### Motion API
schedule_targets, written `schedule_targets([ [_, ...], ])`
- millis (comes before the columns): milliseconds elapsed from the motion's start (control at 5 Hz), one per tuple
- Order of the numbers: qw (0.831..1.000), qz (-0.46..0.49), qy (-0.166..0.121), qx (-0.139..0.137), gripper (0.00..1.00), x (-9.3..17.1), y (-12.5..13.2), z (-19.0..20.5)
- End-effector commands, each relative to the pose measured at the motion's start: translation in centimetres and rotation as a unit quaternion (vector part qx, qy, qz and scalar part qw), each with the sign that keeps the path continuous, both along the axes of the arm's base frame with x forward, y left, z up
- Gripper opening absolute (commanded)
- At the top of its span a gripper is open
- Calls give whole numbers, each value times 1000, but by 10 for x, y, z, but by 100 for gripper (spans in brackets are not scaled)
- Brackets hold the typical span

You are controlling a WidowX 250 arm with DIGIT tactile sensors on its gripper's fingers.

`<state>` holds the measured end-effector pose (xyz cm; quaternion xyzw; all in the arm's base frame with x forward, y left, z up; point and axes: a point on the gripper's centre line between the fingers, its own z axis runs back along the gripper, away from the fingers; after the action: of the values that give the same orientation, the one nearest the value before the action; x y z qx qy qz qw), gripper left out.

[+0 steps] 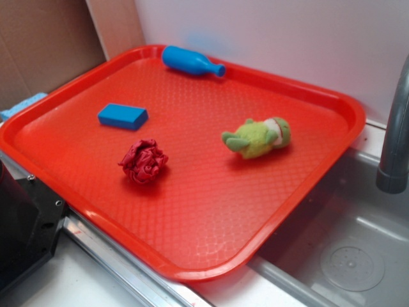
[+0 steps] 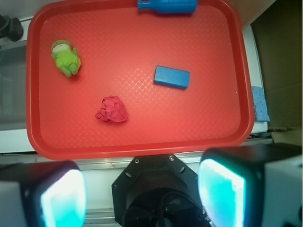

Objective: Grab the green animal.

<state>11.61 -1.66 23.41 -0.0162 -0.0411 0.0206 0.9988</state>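
Note:
The green animal (image 1: 259, 137), a small fuzzy yellow-green plush with darker green limbs and a white-and-red patch, lies on its side on the right part of the red tray (image 1: 192, 230). In the wrist view it lies at the tray's upper left (image 2: 65, 57). My gripper (image 2: 142, 196) is open and empty, high above the robot base, off the tray's near edge and far from the animal. Its two fingers (image 2: 64, 198) show cyan pads wide apart. The gripper does not show in the exterior view.
On the tray (image 2: 142, 146) lie a dark red wrinkly cloth ball (image 1: 144, 161) (image 2: 112, 109), a blue block (image 1: 123, 116) (image 2: 172, 76) and a blue bottle-shaped toy (image 1: 190, 61) (image 2: 168, 5). The black robot base (image 2: 154, 189) sits below. A sink basin (image 1: 345, 256) and grey faucet (image 1: 393, 141) lie right.

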Motion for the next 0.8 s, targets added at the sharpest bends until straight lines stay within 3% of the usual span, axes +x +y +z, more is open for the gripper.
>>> schedule_targets([
  [0, 1000, 0, 0, 0, 100, 0, 0, 0],
  [400, 998, -24, -61, -5, 100, 18, -12, -9],
  [600, 994, -47, -90, -26, 100, 34, -22, -18],
])
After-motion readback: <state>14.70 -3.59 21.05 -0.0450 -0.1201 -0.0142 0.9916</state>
